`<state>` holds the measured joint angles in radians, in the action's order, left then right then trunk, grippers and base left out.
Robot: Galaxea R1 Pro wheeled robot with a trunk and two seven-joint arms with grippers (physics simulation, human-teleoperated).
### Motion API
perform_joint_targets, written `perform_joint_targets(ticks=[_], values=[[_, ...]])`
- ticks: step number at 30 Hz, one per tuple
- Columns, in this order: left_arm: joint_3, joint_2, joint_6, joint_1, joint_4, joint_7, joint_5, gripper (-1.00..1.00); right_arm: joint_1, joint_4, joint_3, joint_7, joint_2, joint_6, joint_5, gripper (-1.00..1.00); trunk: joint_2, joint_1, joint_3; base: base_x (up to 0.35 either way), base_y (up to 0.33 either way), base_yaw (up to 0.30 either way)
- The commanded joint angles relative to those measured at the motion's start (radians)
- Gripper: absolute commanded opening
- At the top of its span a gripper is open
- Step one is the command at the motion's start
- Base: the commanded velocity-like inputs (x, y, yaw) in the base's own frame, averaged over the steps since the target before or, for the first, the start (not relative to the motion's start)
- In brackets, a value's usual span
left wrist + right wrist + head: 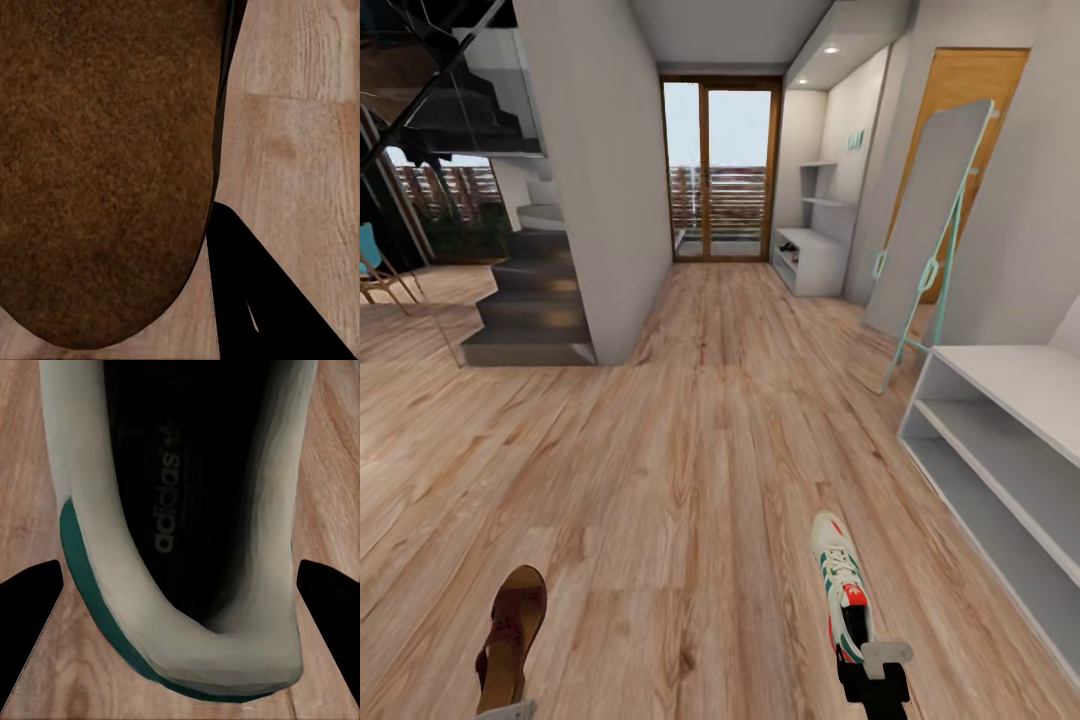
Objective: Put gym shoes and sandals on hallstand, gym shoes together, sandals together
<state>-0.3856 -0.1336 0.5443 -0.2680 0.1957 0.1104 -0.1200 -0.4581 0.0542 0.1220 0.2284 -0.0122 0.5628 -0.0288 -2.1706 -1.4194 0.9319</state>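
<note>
Both pincers [873, 668] low — grip unclear

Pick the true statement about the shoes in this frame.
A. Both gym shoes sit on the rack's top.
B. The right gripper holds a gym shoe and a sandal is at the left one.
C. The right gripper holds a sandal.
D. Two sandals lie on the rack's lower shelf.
B: the gym shoe sits at the right gripper, the sandal at the left arm's side; the near rack shelves hold no shoes.

Setting: home corridor. Wood-plank floor [690, 420], staircase [530, 300] ahead-left of the left gripper [510, 712], glazed balcony door [720, 170] far ahead, hallstand [1010, 440] and leaning mirror [930, 220] ahead-right of the right gripper [875, 670].
</note>
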Motion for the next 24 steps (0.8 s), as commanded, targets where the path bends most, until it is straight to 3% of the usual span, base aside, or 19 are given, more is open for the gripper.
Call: perform_joint_targets(ticks=[1, 24], values=[[-0.01, 0.0, 0.003, -0.001, 0.0, 0.003, -0.013, -1.0, -0.001, -0.001, 0.008, 0.009, 0.0, 0.0, -0.003, -1.0, 0.0, 0.0, 0.0, 0.338, 0.0, 0.0], [-0.01, 0.0, 0.003, -0.001, 0.0, 0.003, -0.013, -1.0, -0.001, -0.001, 0.008, 0.009, 0.0, 0.0, -0.003, -1.0, 0.0, 0.0, -0.009, 0.338, 0.0, 0.0]])
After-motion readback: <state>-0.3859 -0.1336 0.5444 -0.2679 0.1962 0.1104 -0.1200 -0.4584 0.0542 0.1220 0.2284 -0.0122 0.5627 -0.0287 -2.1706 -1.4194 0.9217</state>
